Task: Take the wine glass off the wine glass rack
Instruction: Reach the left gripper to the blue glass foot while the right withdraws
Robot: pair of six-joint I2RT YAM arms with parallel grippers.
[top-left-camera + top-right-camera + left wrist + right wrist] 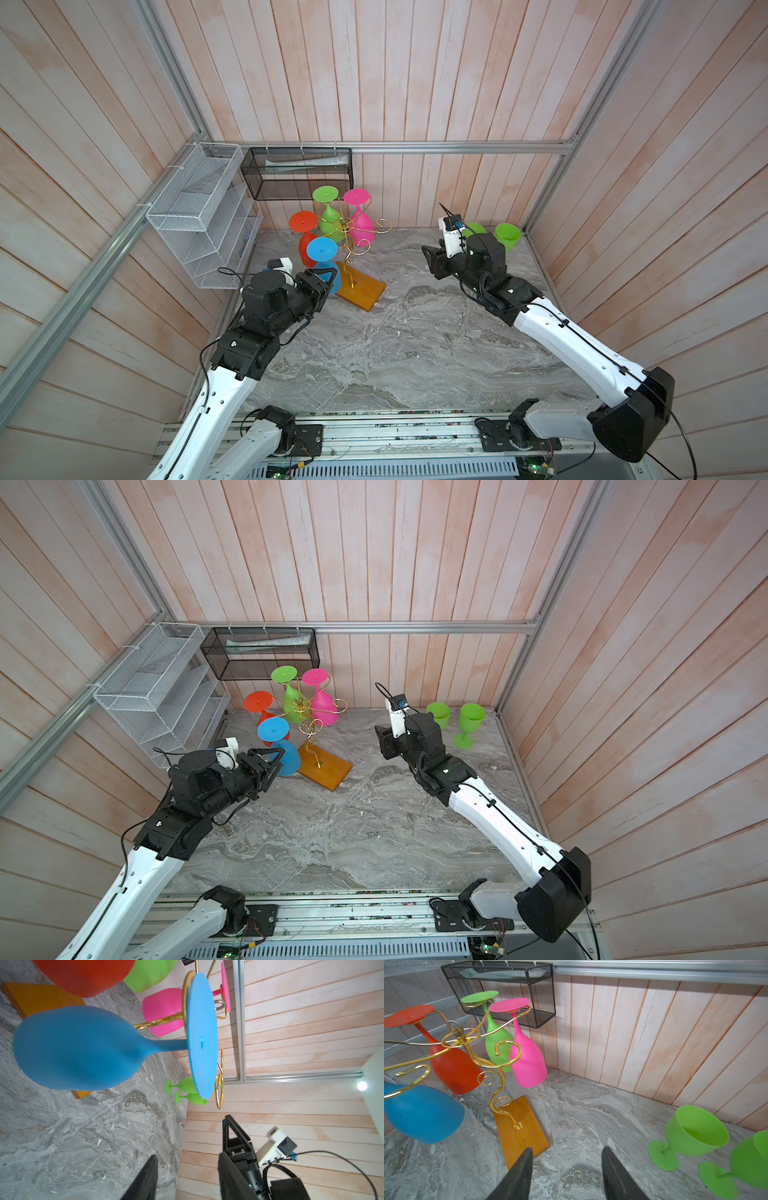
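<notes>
Overhead look at a grey marble table (395, 353) backed by a plank wall (415, 83). Toward 11 o'clock on it, a gold wire rack (456, 1033), upright on a wooden base (360, 290). Four glasses hung upside down by their feet from its scroll arms (clock centred on the rack): green glass (328, 219) at 11, pink glass (362, 236) at 1, red glass (303, 222) at 9, blue glass (79, 1047) at 7, nearest the front edge. Left gripper (190, 1136) at 10 o'clock on the table, level with the blue glass's bowl and just beside it, fingers parted with nothing between them in the wrist view; touching the bowl or not, impossible to tell. Right gripper (568, 1148) at 1 o'clock, above bare marble, aimed toward the base, fingers likewise apart and empty. At 2 o'clock, near the wall, an upright green glass (471, 719) with a second upright glass (438, 715) just beside it.
</notes>
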